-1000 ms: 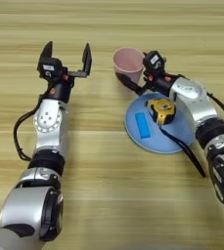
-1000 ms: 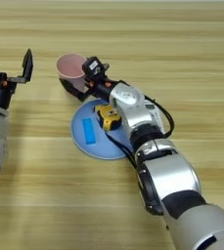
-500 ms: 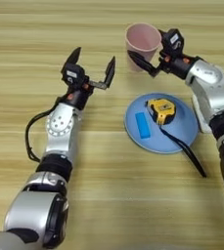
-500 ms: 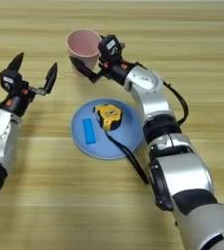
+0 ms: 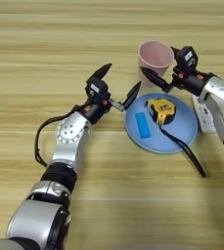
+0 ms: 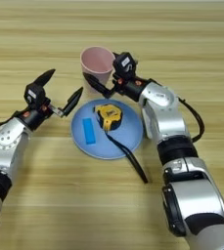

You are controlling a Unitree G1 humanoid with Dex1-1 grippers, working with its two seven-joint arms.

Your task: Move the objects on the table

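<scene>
Held upright above the far middle of the light-wood table (image 5: 45,44): a pink plastic cup (image 5: 155,57), mouth up, clear of the plate's far edge. Just near of it, a round light-blue plate (image 5: 182,132) carrying two things: a small blue rectangular block (image 5: 143,125) lying flat on its left half, and a yellow-and-black tape measure (image 5: 160,110) at its middle, black strap (image 5: 186,151) trailing off the near-right rim onto the wood. Partly hidden under the right forearm, at the plate's right: a white remote control (image 5: 201,113), showing in the left eye view, with a sliver in the right. At the cup's right side, the right gripper (image 5: 158,68), fingers spread wide, one long black finger (image 6: 97,84) reaching across the near side of the cup at mid-height, the other hidden behind the wrist block near the rim; grasping the cup. Left of the plate, the left gripper (image 5: 116,84), released and splayed, one fingertip (image 5: 132,94) hovering at the plate's left rim, the other pointing far-right, holding nothing.
</scene>
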